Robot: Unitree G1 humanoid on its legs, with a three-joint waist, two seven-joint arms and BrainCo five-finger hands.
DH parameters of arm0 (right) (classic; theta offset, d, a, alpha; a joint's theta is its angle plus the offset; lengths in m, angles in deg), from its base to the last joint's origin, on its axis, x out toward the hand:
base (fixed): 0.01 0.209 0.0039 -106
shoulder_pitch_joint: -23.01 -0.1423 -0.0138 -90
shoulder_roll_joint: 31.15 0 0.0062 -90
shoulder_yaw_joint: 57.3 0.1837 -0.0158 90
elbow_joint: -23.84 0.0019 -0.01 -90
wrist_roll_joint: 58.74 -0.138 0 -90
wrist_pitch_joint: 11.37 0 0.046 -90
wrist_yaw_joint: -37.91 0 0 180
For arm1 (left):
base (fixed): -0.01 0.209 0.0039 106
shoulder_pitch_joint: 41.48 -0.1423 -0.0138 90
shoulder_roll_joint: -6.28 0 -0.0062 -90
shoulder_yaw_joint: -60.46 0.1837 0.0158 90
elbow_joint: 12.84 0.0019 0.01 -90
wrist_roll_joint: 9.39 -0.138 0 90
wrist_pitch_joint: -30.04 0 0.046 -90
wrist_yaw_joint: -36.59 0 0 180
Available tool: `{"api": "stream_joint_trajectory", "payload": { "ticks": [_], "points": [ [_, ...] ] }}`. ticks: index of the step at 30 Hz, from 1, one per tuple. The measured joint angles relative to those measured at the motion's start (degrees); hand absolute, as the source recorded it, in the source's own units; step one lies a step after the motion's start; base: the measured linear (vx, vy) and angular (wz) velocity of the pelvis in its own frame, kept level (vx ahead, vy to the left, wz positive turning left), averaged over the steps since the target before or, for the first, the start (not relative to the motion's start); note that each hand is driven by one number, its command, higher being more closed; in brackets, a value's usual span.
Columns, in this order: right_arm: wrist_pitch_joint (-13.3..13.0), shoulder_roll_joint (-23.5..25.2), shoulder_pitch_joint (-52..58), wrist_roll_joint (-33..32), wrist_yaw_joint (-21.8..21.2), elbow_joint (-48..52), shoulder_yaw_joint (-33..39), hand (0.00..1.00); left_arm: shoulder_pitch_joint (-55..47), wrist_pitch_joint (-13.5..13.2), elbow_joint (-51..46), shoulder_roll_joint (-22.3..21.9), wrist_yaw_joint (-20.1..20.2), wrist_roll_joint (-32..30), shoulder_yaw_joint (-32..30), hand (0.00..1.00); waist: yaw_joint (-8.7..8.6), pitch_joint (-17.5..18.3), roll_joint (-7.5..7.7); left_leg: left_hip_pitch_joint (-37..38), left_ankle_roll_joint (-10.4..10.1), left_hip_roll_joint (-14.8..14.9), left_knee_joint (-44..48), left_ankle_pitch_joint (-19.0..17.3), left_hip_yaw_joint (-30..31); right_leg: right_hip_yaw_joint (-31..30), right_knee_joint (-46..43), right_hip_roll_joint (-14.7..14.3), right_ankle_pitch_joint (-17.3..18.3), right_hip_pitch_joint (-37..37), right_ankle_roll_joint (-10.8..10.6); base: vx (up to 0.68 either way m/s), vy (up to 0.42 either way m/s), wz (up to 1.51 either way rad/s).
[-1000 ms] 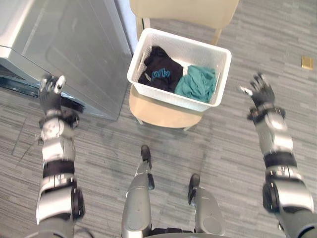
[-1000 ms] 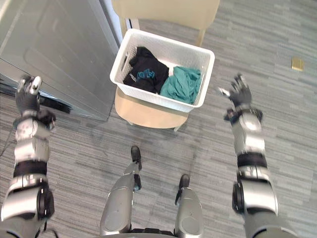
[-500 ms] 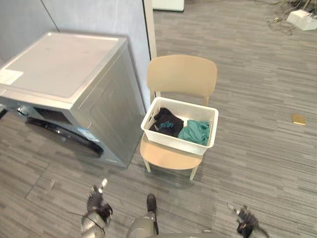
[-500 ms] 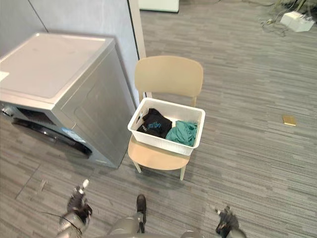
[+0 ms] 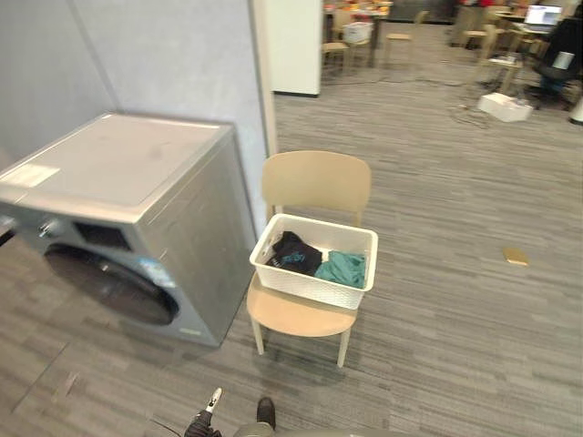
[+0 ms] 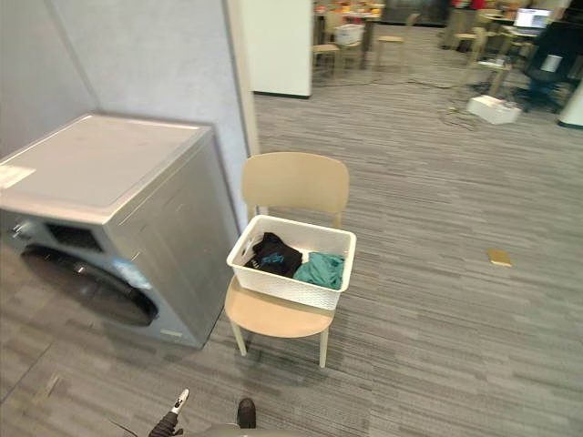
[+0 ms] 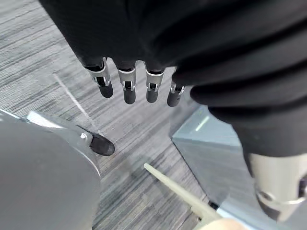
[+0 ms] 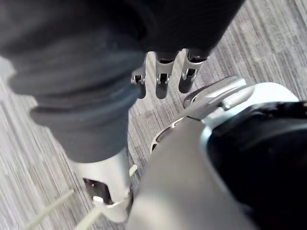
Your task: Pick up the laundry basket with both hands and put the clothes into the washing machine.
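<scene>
While the laundry basket (image 5: 310,289) sits on the chair (image 5: 317,182), left hand (image 7: 127,88) and right hand (image 8: 162,82) hang open, empty.

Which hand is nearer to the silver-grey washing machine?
Left. The left hand hangs low before the front corner of the silver-grey washing machine; the right hand hangs farther to the right, away from it.
</scene>
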State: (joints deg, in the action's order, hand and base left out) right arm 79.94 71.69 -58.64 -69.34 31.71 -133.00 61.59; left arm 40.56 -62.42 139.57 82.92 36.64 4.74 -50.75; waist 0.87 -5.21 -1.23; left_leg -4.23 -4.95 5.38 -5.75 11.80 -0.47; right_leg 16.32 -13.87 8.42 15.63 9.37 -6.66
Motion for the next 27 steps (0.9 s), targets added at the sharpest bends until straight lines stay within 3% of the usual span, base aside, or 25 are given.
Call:
{"api": "stream_joint_trajectory", "payload": {
  "ticks": [3, 5, 6, 7, 8, 9, 10, 12, 13, 14, 16, 18, 19, 20, 23, 27],
  "points": [
    [-0.59, -0.50, -0.74, -0.08, 0.12, 0.19, -2.33, 0.00, -1.94, 0.07, -0.04, -0.56, -0.17, 1.71, -3.01, 0.00, 0.15, -0.07, -0.19, -4.21, -0.30, -0.54, -0.06, 0.19, 5.45, 5.84, -4.46, -0.44, 2.40, -2.30, 1.16, -0.09, -0.085, 1.03],
    [-0.77, -0.84, -1.18, -0.09, 0.42, 0.21, -1.99, 0.00, -3.10, 0.11, 0.00, -1.37, -0.31, 2.23, -4.77, 0.00, 0.62, -0.41, -0.66, -5.86, -1.67, -0.74, 0.25, -2.48, 6.26, 9.42, -5.74, -0.47, 3.13, -2.54, 1.75, -0.06, -0.069, 1.07],
    [-0.91, -0.31, -1.69, -0.11, 0.70, 0.24, -1.13, 0.00, -3.15, 0.06, -0.10, -1.82, -0.29, 2.48, -7.13, 0.00, 0.69, -0.61, 1.82, -7.62, 1.61, -1.11, 2.09, -6.31, 3.02, 12.25, -5.15, 1.86, 2.08, -2.78, 2.85, -0.05, 0.021, 0.84],
    [-1.05, 0.31, -2.95, -0.16, 1.09, 0.75, 0.95, 0.00, -2.65, 0.51, 0.18, -2.25, -0.24, 2.71, -9.87, 0.00, 1.54, -1.91, 2.93, -11.23, 4.78, -1.55, 12.91, -5.54, -1.45, 14.03, -6.21, 4.29, 1.55, -3.52, 2.51, -0.05, 0.028, 0.73],
    [-1.13, 0.32, -3.43, -0.17, 1.22, 0.87, 1.92, 0.00, -2.66, 0.72, 0.21, -2.42, -0.22, 2.83, -11.53, 0.00, 1.81, -2.57, 3.39, -12.52, 5.29, -1.45, 19.88, -5.89, -3.13, 14.65, -6.50, 5.37, 1.30, -3.53, 2.36, -0.08, -0.021, 0.53],
    [-1.18, -0.24, -3.44, -0.22, 1.25, 1.48, 3.22, 0.00, -3.17, 0.94, 0.38, -2.55, -0.34, 2.99, -14.36, 0.00, 1.68, -2.74, 3.35, -13.86, 7.61, -0.04, 31.63, -8.23, -4.95, 15.99, -6.50, 6.62, 0.87, -3.34, 2.06, -0.07, -0.039, 0.51],
    [-1.15, -0.34, -3.34, -0.30, 1.25, 1.41, 4.46, 0.00, -3.50, 0.92, 0.52, -2.37, -0.37, 3.09, -15.83, 0.00, 1.39, -2.89, 2.82, -13.47, 6.39, 2.53, 39.24, -11.78, -4.72, 17.39, -6.00, 6.83, 0.57, -2.49, 1.59, -0.06, -0.011, 0.59],
    [-1.07, -0.04, -3.18, -0.30, 1.31, 0.76, 6.35, 0.00, -3.17, 0.93, 0.75, -2.21, -0.24, 3.09, -17.58, 0.00, 0.88, -2.93, 2.10, -11.87, 4.36, 6.17, 42.60, -15.11, -4.65, 19.92, -5.56, 6.82, 0.14, -1.81, 0.82, 0.01, 0.110, 0.84],
    [-0.89, -0.35, -3.26, -0.60, 1.31, 0.12, 8.12, 0.00, -2.17, 1.02, 1.31, -2.26, -0.03, 3.07, -17.84, 0.00, -0.26, -2.72, 1.28, -10.50, 2.25, 8.18, 38.94, -16.87, -5.72, 22.27, -4.98, 6.84, -0.60, -1.29, -0.47, 0.08, 0.237, 1.02],
    [-0.86, -0.89, -3.31, -0.82, 1.34, 0.02, 8.84, 0.00, -1.66, 1.07, 1.36, -2.46, -0.01, 3.08, -17.87, 0.00, -0.26, -2.34, 0.45, -9.57, 1.18, 7.46, 35.83, -17.81, -7.04, 22.79, -4.69, 6.98, -1.11, -1.50, -0.94, 0.14, 0.274, 1.11],
    [-0.81, -0.68, -3.81, -1.31, 1.28, -1.67, 9.57, 0.00, -0.43, 0.93, 1.40, -2.42, 0.02, 3.06, -17.57, 0.00, -0.29, -2.32, 1.22, -6.28, 0.56, 4.24, 25.82, -18.02, -8.57, 23.05, -1.77, 7.02, -3.70, -1.41, -1.06, 0.12, 0.238, 0.84],
    [-0.82, 0.61, -5.26, -2.40, 1.27, -2.49, 9.54, 0.00, 0.13, 1.00, 1.56, -1.59, -0.06, 3.02, -16.55, 0.00, 0.12, -2.76, 2.53, -2.72, 1.00, 0.68, 17.80, -14.85, -7.66, 22.97, 1.36, 8.13, -6.52, 0.35, -0.52, 0.04, 0.182, 0.71],
    [-0.84, 1.18, -5.98, -2.42, 1.18, -2.49, 9.32, 0.00, -0.13, 1.00, 1.77, -1.25, -0.08, 2.82, -14.89, 0.00, 0.05, -2.87, 1.85, -0.60, 1.38, -0.60, 13.87, -12.80, -6.72, 22.78, 3.25, 8.15, -8.73, 1.85, -0.54, 0.01, 0.136, 0.53],
    [-0.87, 1.38, -6.58, -2.41, 1.09, -2.43, 8.31, 0.00, -0.03, 0.89, 1.77, -0.73, -0.06, 2.35, -12.29, 0.00, 0.06, -2.29, 2.21, 0.76, 1.58, -1.61, 10.64, -11.17, -5.87, 22.81, 5.00, 8.14, -10.24, 3.02, -1.39, -0.01, 0.133, 0.50],
    [-0.99, 0.83, -7.30, -2.38, 1.22, -1.52, 5.06, 0.00, 0.74, 0.12, 1.81, -0.41, -0.06, 1.80, -6.34, 0.00, 0.05, -1.55, 1.10, 3.42, 2.04, -3.49, 1.08, -5.49, -4.57, 22.77, 6.21, 8.83, -10.89, 2.60, -2.40, -0.06, 0.056, 0.30],
    [-0.87, -0.30, -8.12, -2.00, 1.34, -1.37, 1.39, 0.00, 0.11, -0.32, 1.91, -0.65, -0.13, 1.69, -2.62, 0.00, 0.06, -1.99, 0.76, 3.77, 2.43, -4.96, -0.19, -5.40, -4.79, 22.53, 5.96, 10.41, -11.15, 2.37, -2.94, -0.08, 0.042, -0.04]
  ]
}}
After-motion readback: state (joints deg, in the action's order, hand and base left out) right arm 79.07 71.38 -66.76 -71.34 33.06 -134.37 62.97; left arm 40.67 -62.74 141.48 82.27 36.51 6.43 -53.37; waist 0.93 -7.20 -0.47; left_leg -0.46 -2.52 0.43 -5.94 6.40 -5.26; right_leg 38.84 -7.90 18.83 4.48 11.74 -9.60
